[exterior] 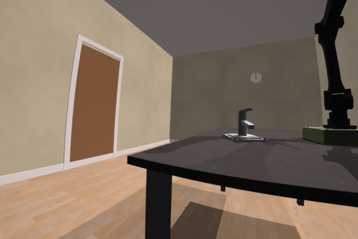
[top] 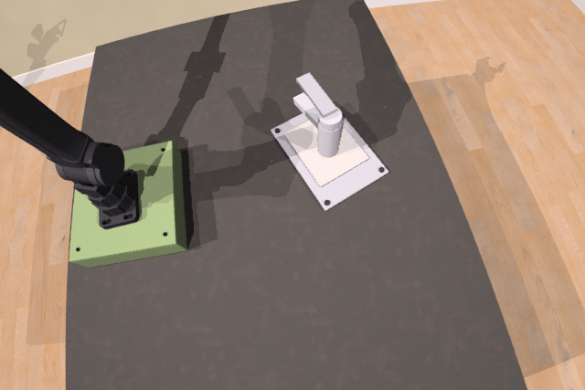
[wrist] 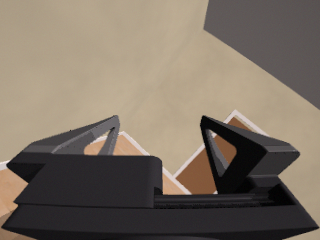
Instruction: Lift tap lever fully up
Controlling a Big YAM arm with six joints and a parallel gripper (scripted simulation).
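Here, the dark grey rectangular counter (top: 292, 291) carries two things, well apart. Near its middle sits a flat pale grey mounting plate (top: 352, 184) with dark screw holes at the corners, and on it stands the light grey cylindrical tap (top: 329, 136). The tap's flat rectangular lever (top: 315, 90) lies across the top of the column and reaches out over the shorter, blocky spout (top: 302, 102) just beneath it; in the exterior view the lever (exterior: 245, 109) lies roughly level, with the spout (exterior: 248, 123) jutting out the same way lower down the column.

Toward the counter's left edge in the top view is a light green box-shaped pedestal (top: 155, 229), on which the black six-joint arm (top: 51, 135) is bolted. From there the arm rises steeply and runs out of the frame at the left; in the exterior view it (exterior: 332, 65) climbs almost straight up from the pedestal (exterior: 315, 135) and leaves the picture at the top.

The black parallel gripper (wrist: 160, 125) shows only in the wrist view. Its jaws stand spread to their widest, with nothing between them; through the gap show the beige wall (wrist: 100, 60), a white-framed brown door (wrist: 200, 172) and a strip of wooden floor. The gripper is far from the tap.
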